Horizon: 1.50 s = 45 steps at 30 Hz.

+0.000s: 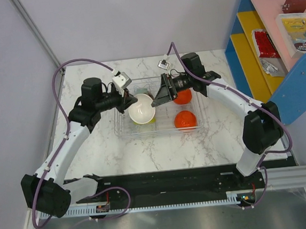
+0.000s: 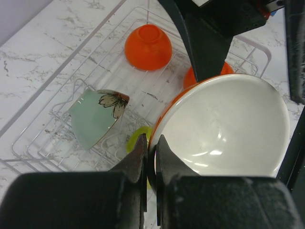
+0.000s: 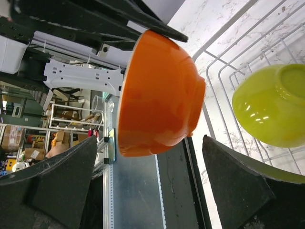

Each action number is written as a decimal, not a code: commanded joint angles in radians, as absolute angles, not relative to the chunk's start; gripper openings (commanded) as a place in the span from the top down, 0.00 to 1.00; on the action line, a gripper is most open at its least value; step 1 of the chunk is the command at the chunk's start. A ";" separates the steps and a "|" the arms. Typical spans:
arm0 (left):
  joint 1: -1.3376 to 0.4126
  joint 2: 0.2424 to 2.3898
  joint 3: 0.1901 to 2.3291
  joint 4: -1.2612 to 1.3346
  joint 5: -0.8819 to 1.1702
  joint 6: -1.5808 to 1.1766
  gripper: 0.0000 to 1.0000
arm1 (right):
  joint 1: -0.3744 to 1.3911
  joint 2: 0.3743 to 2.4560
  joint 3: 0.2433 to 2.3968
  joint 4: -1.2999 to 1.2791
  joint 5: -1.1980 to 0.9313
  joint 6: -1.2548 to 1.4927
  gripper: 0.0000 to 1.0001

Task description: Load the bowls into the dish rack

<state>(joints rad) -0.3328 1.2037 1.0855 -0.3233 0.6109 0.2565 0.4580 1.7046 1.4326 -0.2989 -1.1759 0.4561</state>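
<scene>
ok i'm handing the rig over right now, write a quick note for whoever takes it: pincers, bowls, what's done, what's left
Left pincer: shut on the rim of the orange bowl with white inside, held over the dish rack.
Right pincer: open, close beside that bowl, not closed on it.
In the rack: two orange bowls, a green floral bowl on its side, a yellow-green bowl.
Done: four bowls loaded.
Left: set the held bowl into the rack and release.
</scene>
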 commanded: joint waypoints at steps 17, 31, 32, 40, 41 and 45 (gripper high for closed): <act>-0.377 1.140 1.069 -0.207 0.571 0.250 0.98 | 0.459 1.744 1.477 -0.230 -1.230 0.483 0.06; -0.385 1.150 1.060 -0.189 0.587 0.227 0.98 | 0.466 1.741 1.470 -0.186 -1.246 0.512 0.09; -0.385 1.152 1.058 -0.189 0.588 0.226 0.98 | 0.466 1.743 1.470 -0.183 -1.246 0.517 0.11; -0.393 1.164 1.052 -0.187 0.600 0.213 0.98 | 0.476 1.744 1.471 -0.172 -1.261 0.520 0.15; -0.393 1.166 1.052 -0.186 0.601 0.213 0.98 | 0.476 1.744 1.473 -0.170 -1.264 0.520 0.16; -0.393 1.166 1.054 -0.186 0.594 0.213 0.98 | 0.480 1.738 1.467 -0.170 -1.267 0.512 0.21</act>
<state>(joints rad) -0.3885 1.1694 1.0492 -0.2512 0.5636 0.2443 0.4740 1.7500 1.4425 -0.2173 -1.2236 0.5232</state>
